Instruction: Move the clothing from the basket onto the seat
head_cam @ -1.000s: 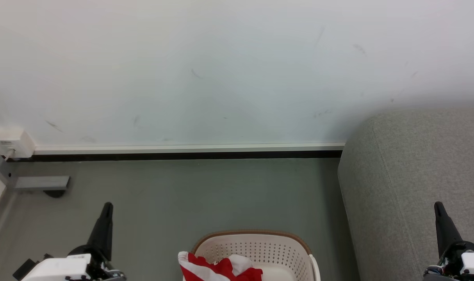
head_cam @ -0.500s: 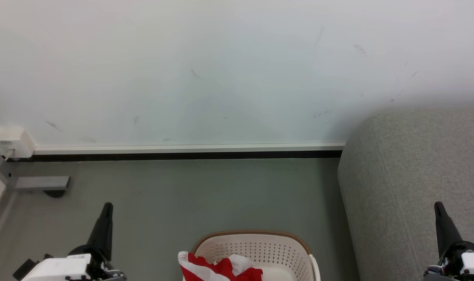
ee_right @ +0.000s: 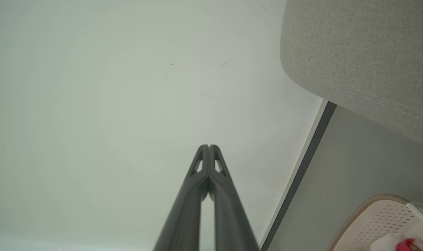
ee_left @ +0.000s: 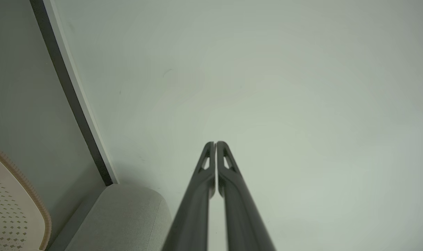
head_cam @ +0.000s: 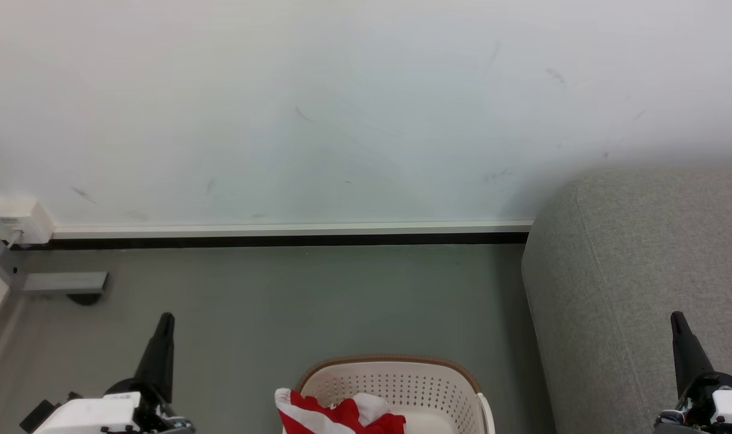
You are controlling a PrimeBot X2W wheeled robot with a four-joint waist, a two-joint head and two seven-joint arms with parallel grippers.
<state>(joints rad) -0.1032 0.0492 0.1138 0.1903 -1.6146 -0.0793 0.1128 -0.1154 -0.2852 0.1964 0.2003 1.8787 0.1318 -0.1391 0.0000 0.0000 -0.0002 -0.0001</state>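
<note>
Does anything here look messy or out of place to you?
Only small things. The red and white clothing spills over the left rim of the laundry basket instead of lying wholly inside. The white wall carries a few dark scuff marks. Nothing looks broken.

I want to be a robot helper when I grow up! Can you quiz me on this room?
1. In the head view, on which side of the basket is the seat?
2. True or false: the clothing lies on the seat.
3. The jaws of the left gripper and the right gripper are: A open, B shut and empty, C shut on clothing.

Key: 1 the right. 2 false, it is in the basket. 3 B.
</note>
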